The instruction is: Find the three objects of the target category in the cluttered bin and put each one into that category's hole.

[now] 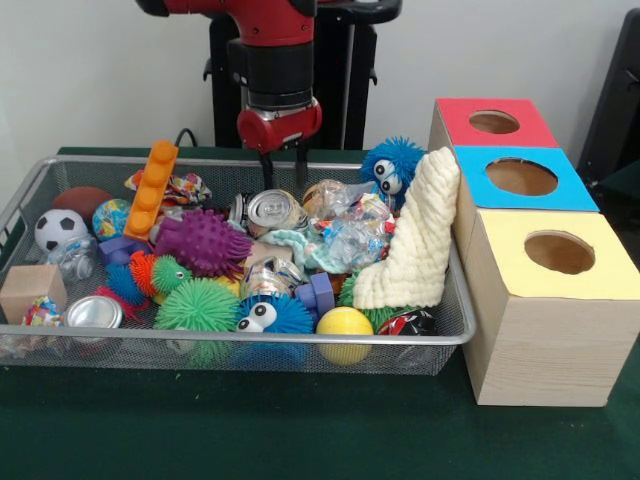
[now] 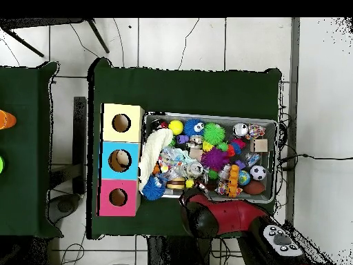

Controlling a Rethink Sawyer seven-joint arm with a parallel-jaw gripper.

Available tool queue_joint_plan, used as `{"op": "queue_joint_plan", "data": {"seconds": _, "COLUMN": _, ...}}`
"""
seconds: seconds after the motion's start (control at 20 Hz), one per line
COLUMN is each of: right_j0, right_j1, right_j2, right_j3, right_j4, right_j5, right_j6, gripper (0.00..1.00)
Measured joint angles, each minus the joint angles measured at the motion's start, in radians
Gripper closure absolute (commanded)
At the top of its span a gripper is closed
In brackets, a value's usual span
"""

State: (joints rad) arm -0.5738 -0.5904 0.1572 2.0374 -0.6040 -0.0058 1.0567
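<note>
The silver wire-mesh bin (image 1: 250,341) sits on the green table, full of mixed toys and trash; it also shows in the overhead view (image 2: 207,116). My gripper (image 1: 283,168) hangs over the bin's far side, open and empty, just above a crushed silver can (image 1: 275,210). In the overhead view the red arm (image 2: 207,217) covers the gripper. Three wooden boxes stand beside the bin, each with a round hole in its top: red (image 1: 494,122), blue (image 1: 521,177) and yellow (image 1: 559,252).
In the bin lie a purple spiky ball (image 1: 205,240), a green spiky ball (image 1: 195,305), blue fuzzy toys with eyes (image 1: 272,315), a cream cloth (image 1: 415,235), a yellow ball (image 1: 343,325), a soccer ball (image 1: 60,228), an orange brick (image 1: 153,188), a wooden block (image 1: 30,290), another can (image 1: 93,312) and crumpled wrappers (image 1: 350,235).
</note>
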Motion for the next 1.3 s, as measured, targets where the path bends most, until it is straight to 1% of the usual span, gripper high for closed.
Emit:
{"op": "queue_joint_plan", "data": {"seconds": 0.3, "right_j0": 0.013, "right_j1": -0.007, "right_j2": -0.024, "right_j3": -0.011, "right_j4": -0.002, "right_j5": 0.000, "right_j6": 0.000, "gripper": 0.00}}
{"op": "queue_joint_plan", "data": {"seconds": 0.5, "right_j0": -0.027, "right_j1": -0.037, "right_j2": 0.012, "right_j3": -0.010, "right_j4": -0.021, "right_j5": 0.001, "right_j6": 0.000, "gripper": 0.00}}
{"op": "queue_joint_plan", "data": {"seconds": 0.6, "right_j0": -0.076, "right_j1": -0.055, "right_j2": 0.053, "right_j3": -0.010, "right_j4": -0.043, "right_j5": -0.002, "right_j6": 0.000, "gripper": 0.00}}
{"op": "queue_joint_plan", "data": {"seconds": 0.75, "right_j0": -0.117, "right_j1": -0.064, "right_j2": 0.086, "right_j3": -0.010, "right_j4": -0.063, "right_j5": -0.018, "right_j6": 0.000, "gripper": 0.00}}
{"op": "queue_joint_plan", "data": {"seconds": 0.85, "right_j0": -0.151, "right_j1": -0.067, "right_j2": 0.114, "right_j3": -0.010, "right_j4": -0.079, "right_j5": -0.051, "right_j6": 0.000, "gripper": 0.00}}
{"op": "queue_joint_plan", "data": {"seconds": 0.95, "right_j0": -0.184, "right_j1": -0.067, "right_j2": 0.142, "right_j3": -0.009, "right_j4": -0.096, "right_j5": -0.103, "right_j6": 0.000, "gripper": 0.00}}
{"op": "queue_joint_plan", "data": {"seconds": 1.05, "right_j0": -0.202, "right_j1": -0.066, "right_j2": 0.159, "right_j3": -0.010, "right_j4": -0.104, "right_j5": -0.156, "right_j6": 0.000, "gripper": 0.00}}
{"op": "queue_joint_plan", "data": {"seconds": 1.25, "right_j0": -0.217, "right_j1": -0.066, "right_j2": 0.182, "right_j3": -0.010, "right_j4": -0.105, "right_j5": -0.273, "right_j6": 0.000, "gripper": 0.00}}
{"op": "queue_joint_plan", "data": {"seconds": 1.3, "right_j0": -0.219, "right_j1": -0.066, "right_j2": 0.187, "right_j3": -0.010, "right_j4": -0.105, "right_j5": -0.290, "right_j6": 0.000, "gripper": 0.00}}
